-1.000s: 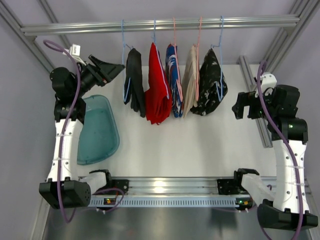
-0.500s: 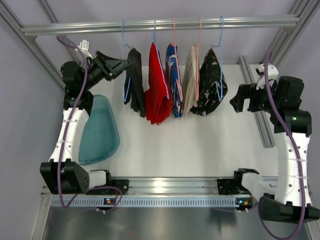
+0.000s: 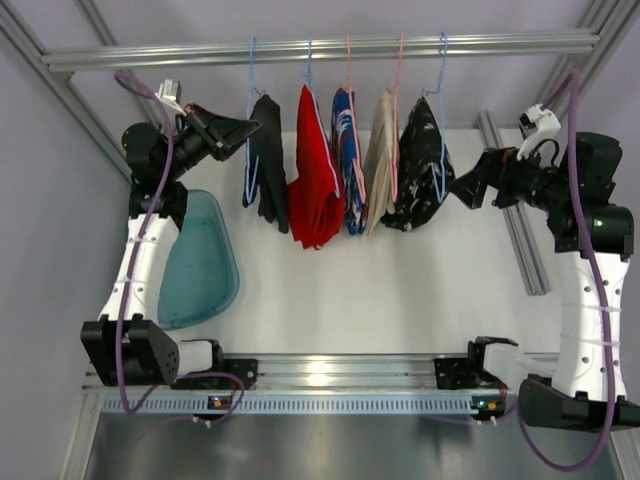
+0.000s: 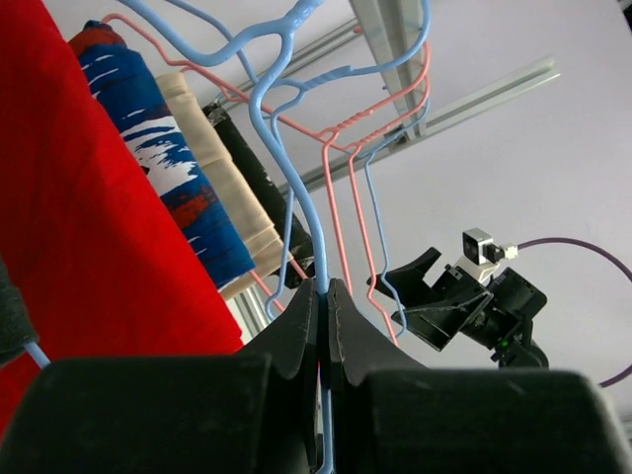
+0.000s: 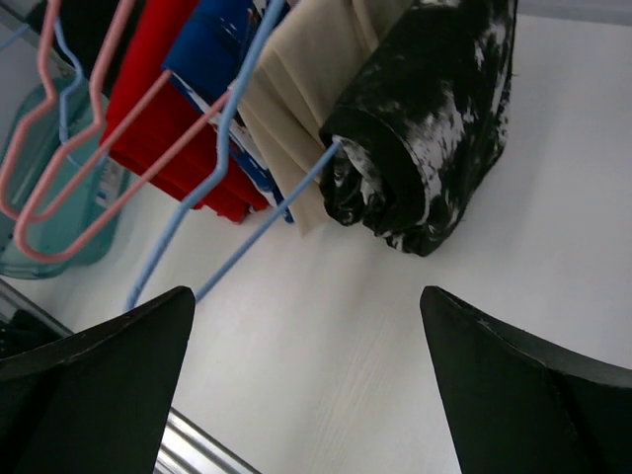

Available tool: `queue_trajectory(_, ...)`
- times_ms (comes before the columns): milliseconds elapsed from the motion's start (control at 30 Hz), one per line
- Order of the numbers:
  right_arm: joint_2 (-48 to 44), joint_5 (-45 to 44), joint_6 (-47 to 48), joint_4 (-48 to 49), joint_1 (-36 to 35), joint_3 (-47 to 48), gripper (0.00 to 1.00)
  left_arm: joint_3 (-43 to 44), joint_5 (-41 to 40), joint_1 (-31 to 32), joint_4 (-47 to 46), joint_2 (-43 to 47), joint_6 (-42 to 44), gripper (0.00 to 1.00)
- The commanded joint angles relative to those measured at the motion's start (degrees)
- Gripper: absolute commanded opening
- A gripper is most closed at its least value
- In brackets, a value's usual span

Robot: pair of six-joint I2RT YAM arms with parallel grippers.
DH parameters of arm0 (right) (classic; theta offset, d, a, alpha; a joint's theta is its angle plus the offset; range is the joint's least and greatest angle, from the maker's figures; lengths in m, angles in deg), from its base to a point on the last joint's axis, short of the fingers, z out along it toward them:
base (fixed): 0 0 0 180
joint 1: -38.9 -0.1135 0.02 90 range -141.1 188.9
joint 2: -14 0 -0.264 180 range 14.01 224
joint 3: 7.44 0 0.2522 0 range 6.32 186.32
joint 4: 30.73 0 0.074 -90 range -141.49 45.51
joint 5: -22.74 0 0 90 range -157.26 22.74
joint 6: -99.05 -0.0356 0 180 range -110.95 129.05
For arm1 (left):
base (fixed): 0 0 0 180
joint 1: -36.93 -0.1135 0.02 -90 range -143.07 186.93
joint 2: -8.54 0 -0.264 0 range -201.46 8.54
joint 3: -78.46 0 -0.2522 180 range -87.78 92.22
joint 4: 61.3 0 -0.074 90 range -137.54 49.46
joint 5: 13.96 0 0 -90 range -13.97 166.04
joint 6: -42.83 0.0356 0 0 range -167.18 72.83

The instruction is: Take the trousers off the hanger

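Left hand (image 4: 324, 286) pinched on blue hanger (image 4: 296, 212) of black trousers (image 3: 268, 170), leftmost on rail (image 3: 150, 57); red trousers (image 3: 318, 175) next; right hand (image 3: 465, 190) spread near patterned garment (image 3: 425, 165), empty. Hanger-grasp step. Next probably: let go of this hanger, close right hand on black patterned garment's hanger.

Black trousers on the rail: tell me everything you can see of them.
The black trousers are plain, soft-looking cloth, folded and draped over a light-blue wire hanger. They are the leftmost of five garments on the metal rail. They hang limp over the white table, close beside the red trousers; whether the two touch is unclear. The left tool is shut on their hanger's wire, near the top of the cloth.
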Motion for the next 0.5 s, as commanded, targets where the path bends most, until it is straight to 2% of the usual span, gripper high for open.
queue_trajectory(0,0.7,7.8,-6.4,3.9,0.5,3.2,0.99,2.1,-0.4,0.2,-14.5,1.3,-1.9,0.0)
queue_trajectory(133,0.8,13.5,-10.2,10.1,0.6,2.7,0.99,3.0,-1.2,0.2,-20.7,2.8,-2.7,0.0)
queue_trajectory(300,0.9,15.5,-15.5,15.8,0.6,2.9,1.0,4.9,-1.5,0.2,-20.9,5.5,1.7,0.0)
queue_trajectory(467,1.6,17.3,-21.1,21.2,0.5,3.4,0.99,1.8,-1.1,0.2,-20.8,9.7,3.7,0.0)
